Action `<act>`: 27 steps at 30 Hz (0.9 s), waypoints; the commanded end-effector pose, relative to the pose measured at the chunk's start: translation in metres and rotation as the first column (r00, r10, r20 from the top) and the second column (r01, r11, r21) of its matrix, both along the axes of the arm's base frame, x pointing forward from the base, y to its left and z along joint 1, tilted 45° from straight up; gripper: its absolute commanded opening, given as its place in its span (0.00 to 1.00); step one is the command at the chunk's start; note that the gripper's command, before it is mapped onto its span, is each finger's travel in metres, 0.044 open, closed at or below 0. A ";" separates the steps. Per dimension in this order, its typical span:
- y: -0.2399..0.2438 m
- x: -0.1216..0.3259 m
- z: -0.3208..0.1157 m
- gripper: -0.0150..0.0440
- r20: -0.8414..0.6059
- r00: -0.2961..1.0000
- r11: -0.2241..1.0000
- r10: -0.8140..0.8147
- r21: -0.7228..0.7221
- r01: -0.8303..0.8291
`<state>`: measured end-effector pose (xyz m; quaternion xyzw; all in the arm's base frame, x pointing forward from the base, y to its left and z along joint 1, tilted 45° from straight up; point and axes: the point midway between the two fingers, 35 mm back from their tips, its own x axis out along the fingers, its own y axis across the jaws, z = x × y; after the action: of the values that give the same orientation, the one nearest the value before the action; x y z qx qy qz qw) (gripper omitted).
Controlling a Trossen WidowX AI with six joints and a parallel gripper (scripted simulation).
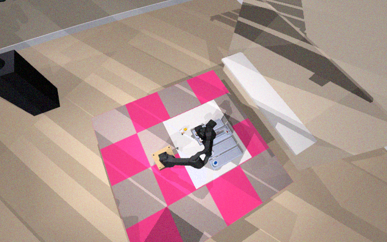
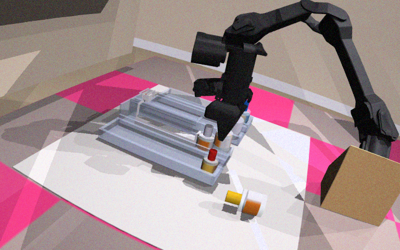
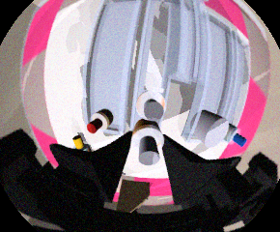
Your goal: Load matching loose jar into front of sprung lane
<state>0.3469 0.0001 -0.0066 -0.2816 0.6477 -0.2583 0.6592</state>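
My gripper (image 2: 224,138) (image 3: 147,135) is shut on a grey-capped jar (image 2: 226,142) (image 3: 149,149) with a white and orange body. The jar is upright over the front end of the sprung lane; a finger hides part of it in the exterior view. Right behind it, the matching grey-capped lane jar (image 2: 205,142) (image 3: 153,107) stands upright in the lane. The two look very close; I cannot tell whether they touch, or whether the held jar's base rests on the lane floor. The pale pusher plate (image 2: 197,137) shows partly behind the lane jar. The low front stop is hard to make out.
A red-capped jar (image 2: 209,164) (image 3: 101,119) stands in the neighbouring lane. A yellow-capped jar (image 2: 252,203) (image 1: 183,130) lies on the white mat (image 2: 134,210) before the rack. A pale cylinder (image 3: 209,129) and a blue-capped jar (image 1: 215,163) (image 3: 238,139) are on the other side.
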 end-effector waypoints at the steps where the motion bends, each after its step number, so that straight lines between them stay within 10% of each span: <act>1: 0.001 0.010 0.004 0.25 0.030 1.000 1.000 0.007 -0.002 -0.006; 27: -0.002 0.012 0.001 0.25 0.030 1.000 1.000 0.007 -0.002 -0.007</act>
<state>0.3500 -0.0010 -0.0078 -0.2820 0.6482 -0.2573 0.6588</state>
